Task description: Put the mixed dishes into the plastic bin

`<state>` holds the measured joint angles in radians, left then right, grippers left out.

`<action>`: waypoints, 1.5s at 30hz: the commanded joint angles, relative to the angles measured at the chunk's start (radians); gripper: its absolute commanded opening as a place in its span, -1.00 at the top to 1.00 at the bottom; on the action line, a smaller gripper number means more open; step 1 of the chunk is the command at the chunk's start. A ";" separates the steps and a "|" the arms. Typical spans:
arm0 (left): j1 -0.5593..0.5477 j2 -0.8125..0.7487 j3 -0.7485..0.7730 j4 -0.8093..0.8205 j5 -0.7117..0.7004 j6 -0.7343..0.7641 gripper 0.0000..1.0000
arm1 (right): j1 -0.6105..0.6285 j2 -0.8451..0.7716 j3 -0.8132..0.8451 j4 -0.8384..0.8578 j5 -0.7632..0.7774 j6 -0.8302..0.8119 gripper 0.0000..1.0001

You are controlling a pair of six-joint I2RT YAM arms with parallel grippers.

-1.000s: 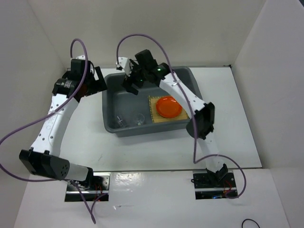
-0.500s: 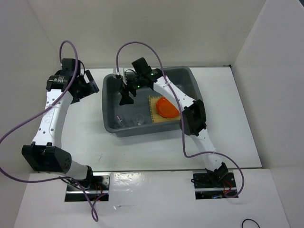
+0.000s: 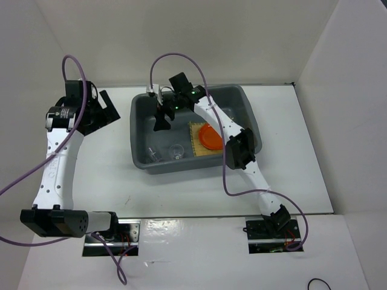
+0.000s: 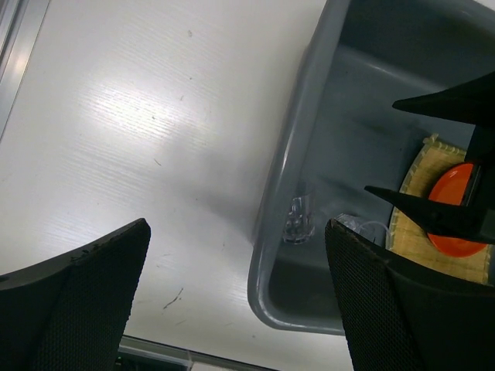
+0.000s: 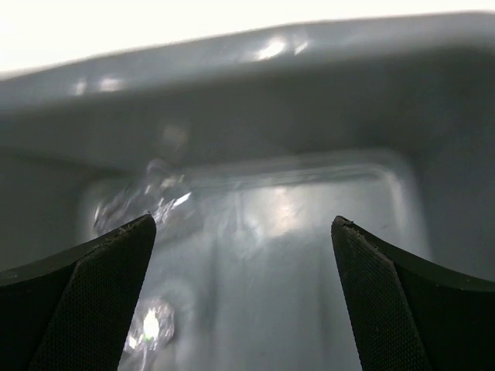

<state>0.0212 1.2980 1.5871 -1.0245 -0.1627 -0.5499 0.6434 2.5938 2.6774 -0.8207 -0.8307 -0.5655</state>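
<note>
The blue-grey bin (image 3: 242,99) stands in the middle of the surface (image 3: 97,169). Inside it, on the right side, lies the yellow mat (image 3: 196,148) with the orange plate (image 3: 208,138) on top, partly hidden under the right arm. Two clear cups (image 3: 176,150) stand near the bin's front wall, left of the mat. The right gripper (image 3: 162,121) hangs inside the bin, its fingers spread wide, holding nothing. The left gripper (image 3: 100,113) is over the surface, left of the bin, also spread wide and empty.

A robotics lab cell; plain white panels (image 3: 254,36) wall in a white table (image 3: 109,163).
</note>
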 commanded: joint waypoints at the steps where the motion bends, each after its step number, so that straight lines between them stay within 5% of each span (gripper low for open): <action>1: -0.006 -0.005 -0.019 -0.005 0.012 0.019 -1.00 | 0.007 -0.006 0.036 -0.191 -0.062 -0.176 -0.97; 8: -0.108 -0.016 -0.032 -0.005 -0.063 0.019 -1.00 | 0.030 -0.006 0.013 -0.463 0.007 -0.514 -1.00; 27: -0.610 -0.008 0.019 -0.256 -0.432 -0.192 -1.00 | 0.150 0.155 0.190 -0.474 -0.096 -0.517 -1.00; 35: -0.642 -0.160 0.050 -0.270 -0.534 -0.309 -1.00 | 0.159 0.173 0.205 -0.474 -0.087 -0.508 -1.00; 45: -0.642 -0.149 0.076 -0.270 -0.534 -0.283 -1.00 | 0.159 0.173 0.194 -0.474 -0.067 -0.456 -1.00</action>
<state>-0.6182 1.1316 1.6344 -1.2953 -0.6754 -0.8417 0.8024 2.7632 2.8407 -1.2766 -0.8921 -1.0397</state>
